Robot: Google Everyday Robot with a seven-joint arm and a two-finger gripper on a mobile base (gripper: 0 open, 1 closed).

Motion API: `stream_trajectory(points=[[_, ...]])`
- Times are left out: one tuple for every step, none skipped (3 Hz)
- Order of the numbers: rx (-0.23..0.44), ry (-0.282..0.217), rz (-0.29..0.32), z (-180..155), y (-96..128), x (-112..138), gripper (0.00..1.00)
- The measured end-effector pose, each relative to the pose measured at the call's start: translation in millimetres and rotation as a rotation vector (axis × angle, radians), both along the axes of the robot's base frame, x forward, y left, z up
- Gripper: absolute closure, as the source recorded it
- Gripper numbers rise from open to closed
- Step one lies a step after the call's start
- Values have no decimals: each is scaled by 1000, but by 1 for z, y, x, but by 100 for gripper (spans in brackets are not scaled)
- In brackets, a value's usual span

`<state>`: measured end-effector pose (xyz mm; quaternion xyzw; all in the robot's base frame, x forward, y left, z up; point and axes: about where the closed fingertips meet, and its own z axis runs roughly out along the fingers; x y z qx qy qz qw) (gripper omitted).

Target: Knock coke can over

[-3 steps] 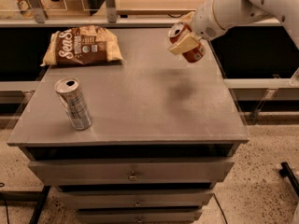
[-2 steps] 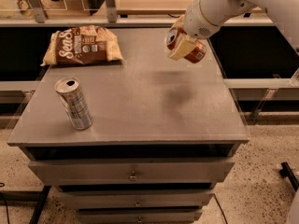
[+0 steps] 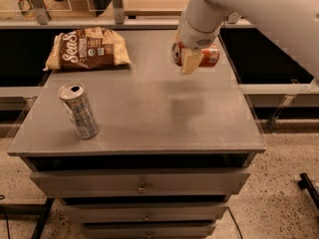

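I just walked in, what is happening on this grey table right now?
The end effector of the white robot arm grips the small red-orange metal coke can, holding it on its side over the far right part of the grey table; a shadow below suggests it is off the surface. The slim silver-and-blue can stands upright at the front left, and the brown snack bag lies at the back left.

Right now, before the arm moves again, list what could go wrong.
1. The gripper holds the coke can sideways in the air above the table, near the edge on the view's right. Released there, it may roll off.
2. A wide sweep toward the view's left could topple the upright silver can instead.
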<state>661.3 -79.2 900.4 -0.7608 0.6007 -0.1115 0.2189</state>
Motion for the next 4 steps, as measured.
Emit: stream_trajectory(points=[[-183,9,18,-16,-7,-5,60],[-293,94,31,-38,-18,-9,37],[-301,109,29,-39,-20,-13,13],[-302,109,29,-39,-21,-13,0]])
